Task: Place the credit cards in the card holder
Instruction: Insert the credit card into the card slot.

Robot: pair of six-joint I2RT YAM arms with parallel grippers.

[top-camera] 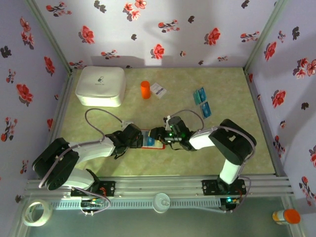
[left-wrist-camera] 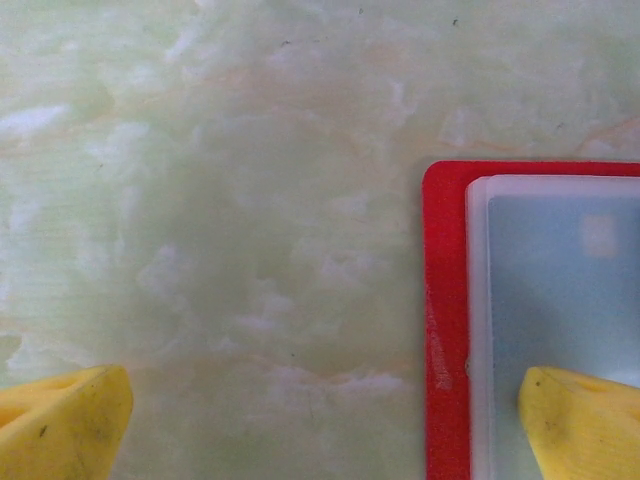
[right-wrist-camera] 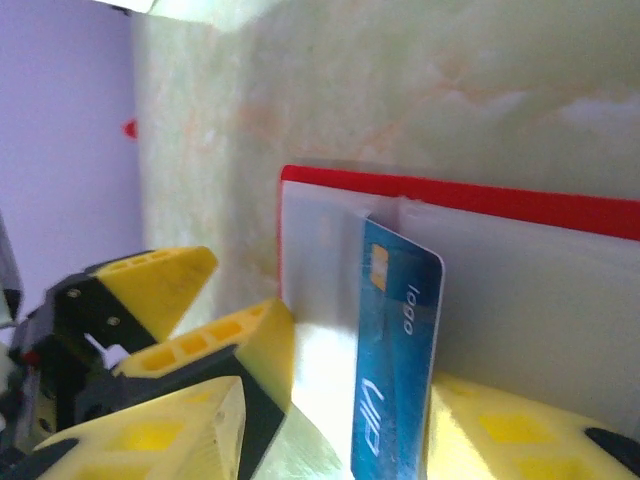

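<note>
The red card holder (top-camera: 154, 143) lies open on the table between my two grippers. In the right wrist view a blue credit card (right-wrist-camera: 400, 360) stands on edge with its far end tucked into the holder's pale pocket (right-wrist-camera: 520, 290). My right gripper (right-wrist-camera: 335, 450) is open around it. The card leans on the right finger (right-wrist-camera: 500, 430) and a gap shows on its left side. My left gripper (left-wrist-camera: 325, 410) is open. One finger (left-wrist-camera: 585, 420) sits over the holder's pocket near its red edge (left-wrist-camera: 445, 300), the other (left-wrist-camera: 60, 420) over bare table. Two more teal credit cards (top-camera: 199, 95) (top-camera: 206, 108) lie at the back right.
A big white rounded box (top-camera: 100, 85) stands at the back left, with an orange cylinder (top-camera: 144, 90) and a white paper card (top-camera: 158, 89) beside it. The left gripper's yellow fingers (right-wrist-camera: 160, 285) sit close to my right gripper's left finger (right-wrist-camera: 190, 430).
</note>
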